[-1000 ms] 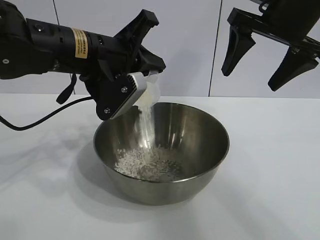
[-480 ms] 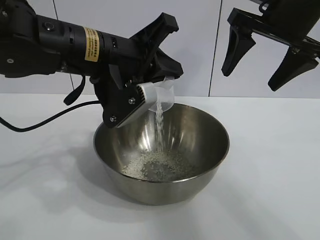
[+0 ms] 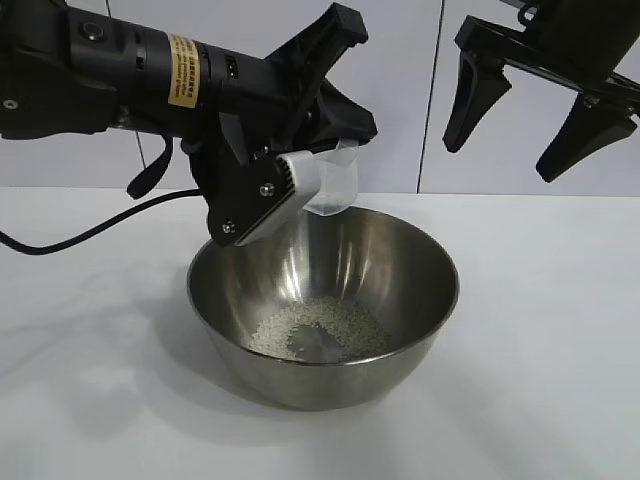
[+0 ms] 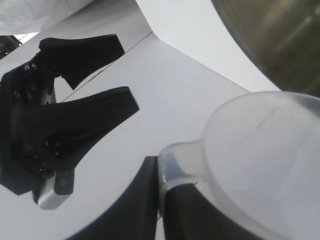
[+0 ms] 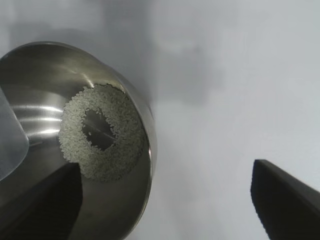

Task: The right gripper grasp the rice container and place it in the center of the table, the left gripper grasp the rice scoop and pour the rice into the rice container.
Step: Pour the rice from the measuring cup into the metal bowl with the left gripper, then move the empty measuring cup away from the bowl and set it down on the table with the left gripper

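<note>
The rice container [image 3: 440, 275], a big steel bowl, stands mid-table with rice [image 3: 322, 328] in a ring on its bottom. My left gripper [image 3: 303, 182] is shut on the handle of the rice scoop [image 3: 335, 185] and holds it tipped mouth-down over the bowl's far rim. No rice is falling. In the left wrist view the fingers [image 4: 135, 210] pinch the scoop's [image 4: 260, 165] handle, and the scoop looks empty. My right gripper [image 3: 500, 158] hangs open and empty high at the upper right. Its wrist view shows the bowl [image 5: 142, 200], the rice [image 5: 125, 150] and the scoop's edge [image 5: 10, 145].
The white table [image 3: 550, 380] lies bare around the bowl. A black cable [image 3: 60, 245] hangs in a loop from the left arm at far left. A white panelled wall stands behind. The right gripper also shows in the left wrist view [image 4: 75, 115].
The stream of rice has stopped and the scoop has emptied. The left gripper has moved slightly right and up with the scoop. The rice has settled in the bowl. The right arm has not moved.
</note>
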